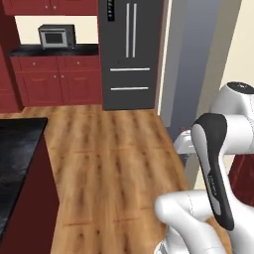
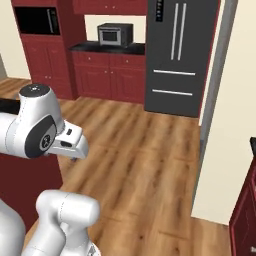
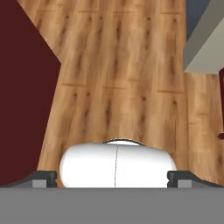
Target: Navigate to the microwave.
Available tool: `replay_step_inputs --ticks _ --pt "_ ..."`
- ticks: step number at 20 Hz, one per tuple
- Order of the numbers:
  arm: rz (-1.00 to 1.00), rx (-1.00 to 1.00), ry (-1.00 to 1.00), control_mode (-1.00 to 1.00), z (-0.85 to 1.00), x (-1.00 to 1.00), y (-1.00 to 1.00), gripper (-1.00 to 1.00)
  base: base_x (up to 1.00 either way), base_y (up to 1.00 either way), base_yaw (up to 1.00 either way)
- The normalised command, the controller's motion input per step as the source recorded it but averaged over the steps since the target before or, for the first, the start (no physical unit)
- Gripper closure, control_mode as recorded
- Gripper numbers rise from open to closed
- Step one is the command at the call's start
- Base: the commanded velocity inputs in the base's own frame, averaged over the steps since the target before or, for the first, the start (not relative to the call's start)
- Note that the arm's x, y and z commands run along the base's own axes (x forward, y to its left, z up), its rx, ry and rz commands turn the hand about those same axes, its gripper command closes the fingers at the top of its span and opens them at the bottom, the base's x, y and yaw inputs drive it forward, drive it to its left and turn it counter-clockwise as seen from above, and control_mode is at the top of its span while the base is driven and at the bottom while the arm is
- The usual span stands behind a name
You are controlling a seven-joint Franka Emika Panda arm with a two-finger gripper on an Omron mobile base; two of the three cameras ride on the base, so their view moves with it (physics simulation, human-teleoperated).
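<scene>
Microwave [image 1: 57, 36] sat far off in the tall red cabinet left of the fridge [image 1: 131, 49], likely heavy, rigid, glass-fronted and needing no grasp, while the hand [image 3: 113, 180] stood wide open, holding nothing.

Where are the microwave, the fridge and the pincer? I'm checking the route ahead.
microwave [image 1: 56, 36]: right base view, on its dark glass door.
fridge [image 2: 180, 55]: right base view, on its dark front below the handles.
pincer [image 3: 113, 178]: hand view, midway between its two spread tips.
</scene>
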Motion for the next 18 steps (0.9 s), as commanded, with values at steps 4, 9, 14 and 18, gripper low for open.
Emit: replay_step_inputs --ticks 4,9,14,18 --pt "0.00 0.00 0.00 1.00 0.00 0.00 0.00 -1.00 1.00 0.00 0.00" --pt "0.00 0.00 0.00 1.00 0.00 0.00 0.00 -1.00 1.00 0.00 0.00" --pt "0.00 0.00 0.00 1.00 0.00 0.00 0.00 -1.00 1.00 0.00 0.00" --pt "0.00 0.00 0.00 1.00 0.00 0.00 0.00 -1.00 1.00 0.00 0.00"
